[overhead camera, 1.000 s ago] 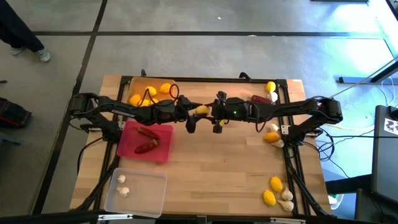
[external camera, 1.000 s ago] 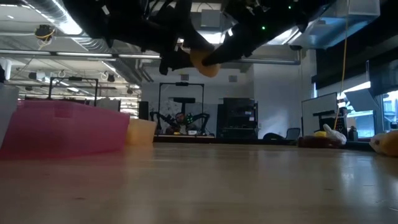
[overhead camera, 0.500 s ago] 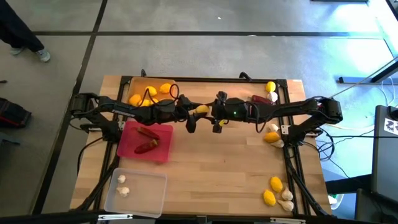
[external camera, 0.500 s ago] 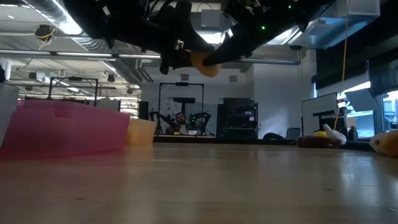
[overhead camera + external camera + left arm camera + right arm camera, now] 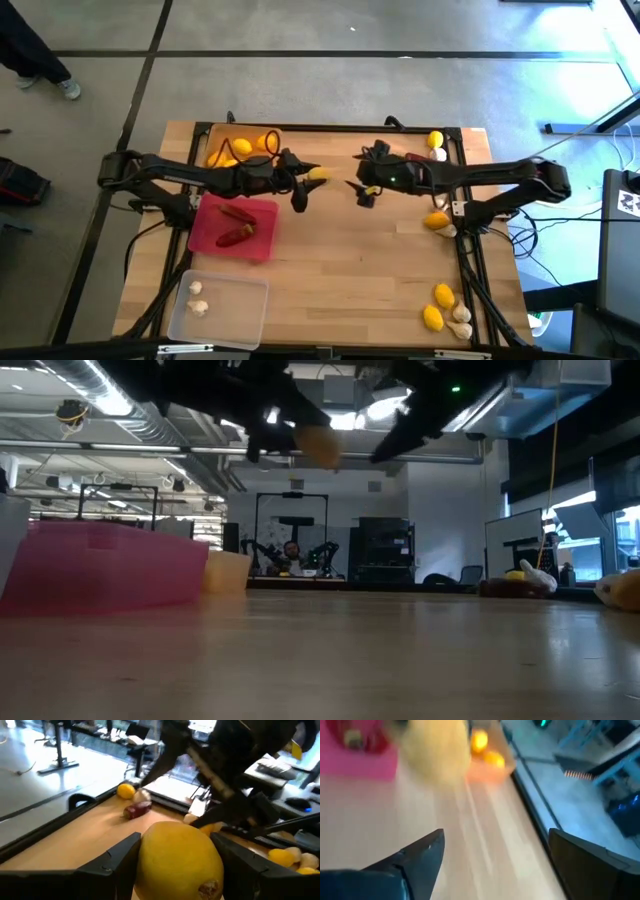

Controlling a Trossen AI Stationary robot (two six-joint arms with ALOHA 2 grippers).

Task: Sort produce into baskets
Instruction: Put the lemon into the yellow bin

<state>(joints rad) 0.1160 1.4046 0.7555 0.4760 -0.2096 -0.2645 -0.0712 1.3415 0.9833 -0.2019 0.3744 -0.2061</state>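
Handed-over lemon (image 5: 318, 174), two chillies (image 5: 237, 225) binned

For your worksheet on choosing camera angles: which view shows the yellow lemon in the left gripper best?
The left wrist view: the round yellow lemon is large in it, between dark fingers. The high view shows a speck, the low view a dim shape, the right wrist view a blur.

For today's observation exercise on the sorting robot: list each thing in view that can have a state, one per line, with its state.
Left gripper: shut on the lemon, above the table.
Lemon: held between the left fingers.
Right gripper: open, empty.
Orange basket: holds several lemons.
Red basket: holds two red peppers.
Clear basket: holds two garlic bulbs.
Loose lemons and garlic: unsorted, on the table's right side.
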